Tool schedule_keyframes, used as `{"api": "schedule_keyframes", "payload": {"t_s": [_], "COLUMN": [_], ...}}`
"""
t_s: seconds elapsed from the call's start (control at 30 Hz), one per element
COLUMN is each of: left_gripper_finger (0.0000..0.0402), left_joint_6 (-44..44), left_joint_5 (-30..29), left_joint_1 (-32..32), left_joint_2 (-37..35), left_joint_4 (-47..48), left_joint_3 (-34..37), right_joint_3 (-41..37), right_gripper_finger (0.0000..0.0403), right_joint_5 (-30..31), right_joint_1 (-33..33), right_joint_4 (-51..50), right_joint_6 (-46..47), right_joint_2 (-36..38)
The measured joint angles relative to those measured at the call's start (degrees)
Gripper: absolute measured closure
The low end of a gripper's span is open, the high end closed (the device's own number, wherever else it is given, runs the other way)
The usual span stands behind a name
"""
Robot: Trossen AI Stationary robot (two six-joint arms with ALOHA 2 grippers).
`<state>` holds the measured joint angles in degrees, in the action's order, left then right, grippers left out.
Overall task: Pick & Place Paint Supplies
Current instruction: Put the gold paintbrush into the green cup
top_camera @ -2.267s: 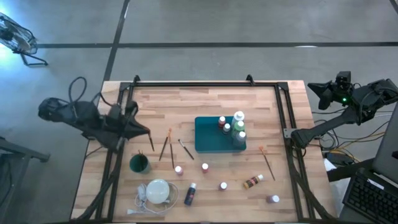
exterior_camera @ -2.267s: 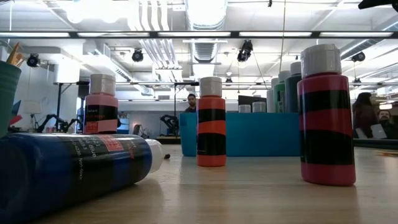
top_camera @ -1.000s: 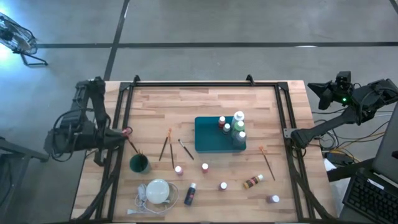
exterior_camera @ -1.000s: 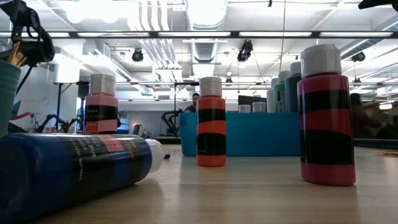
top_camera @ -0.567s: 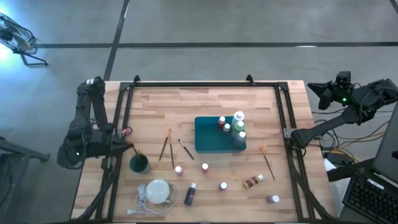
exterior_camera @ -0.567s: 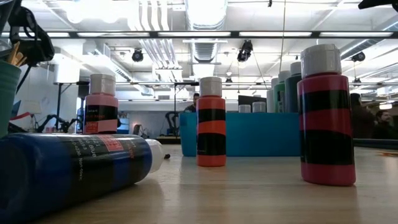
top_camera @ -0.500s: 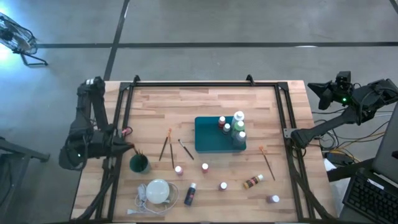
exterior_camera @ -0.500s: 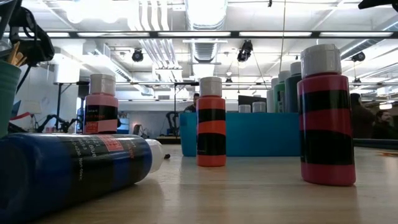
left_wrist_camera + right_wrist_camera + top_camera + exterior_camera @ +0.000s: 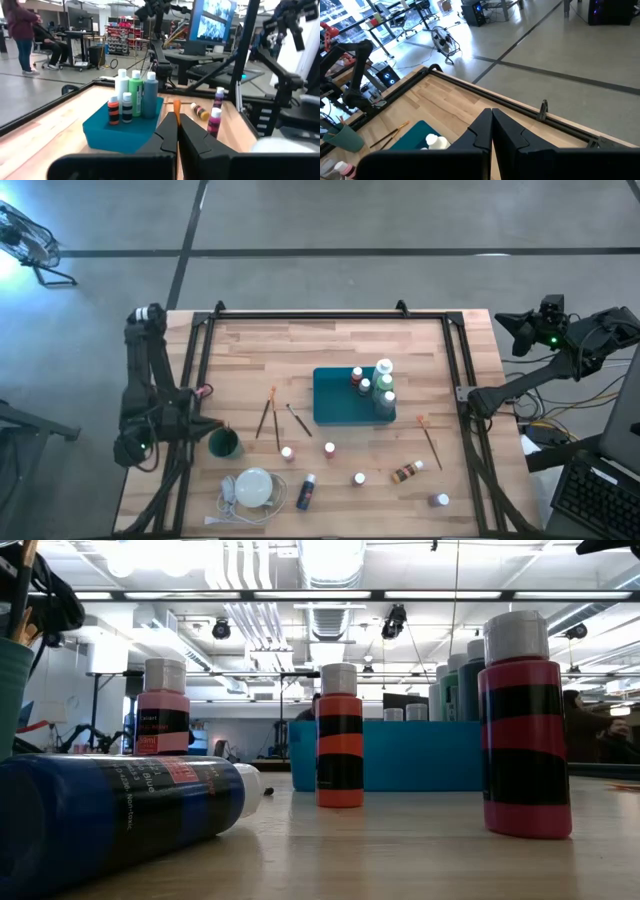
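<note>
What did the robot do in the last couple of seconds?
The left hand, shut on an orange-handled brush, swung back from over the table to its left edge, carrying the brush to the green cup. The right hand, the teal tray and the bottles stayed put.

Paint bottles (image 9: 383, 385) stand in a tray; brushes (image 9: 265, 418) lie alongside.

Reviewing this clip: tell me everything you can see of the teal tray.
The teal tray is a rectangular, shallow, plastic-looking bin sitting flat near the middle of the wooden table. Five white-capped bottles stand upright, clustered at its right end in the high view: a white one, a green one, a grey-blue one and two shorter ones, one red. The rest looks bare. No gripper touches it.
</note>
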<state>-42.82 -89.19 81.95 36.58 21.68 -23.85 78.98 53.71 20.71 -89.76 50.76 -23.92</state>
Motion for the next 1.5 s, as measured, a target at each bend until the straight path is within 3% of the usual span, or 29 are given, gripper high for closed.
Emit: {"api": "schedule_keyframes", "payload": {"t_s": [0.77,1.3,1.5], "left_gripper_finger": [0.0401,0.0400,0.0370], "left_joint_6": [-16.40,-18.70,-18.93], "left_joint_5": [5.37,6.97,6.80], "left_joint_1": [0.00,-0.02,-0.09], "left_joint_2": [0.33,0.30,0.31], "left_joint_4": [-0.21,-0.17,-0.18], "left_joint_3": [9.18,10.38,10.44], "right_joint_3": [0.00,-0.01,0.00], "right_gripper_finger": [0.0394,0.0394,0.0394], "right_joint_5": [0.00,0.00,0.00], "right_joint_1": [-0.01,-0.01,0.00], "right_joint_4": [0.01,0.01,0.02], "right_joint_6": [0.00,0.00,0.00], "right_joint_2": [0.00,0.00,0.00]}}
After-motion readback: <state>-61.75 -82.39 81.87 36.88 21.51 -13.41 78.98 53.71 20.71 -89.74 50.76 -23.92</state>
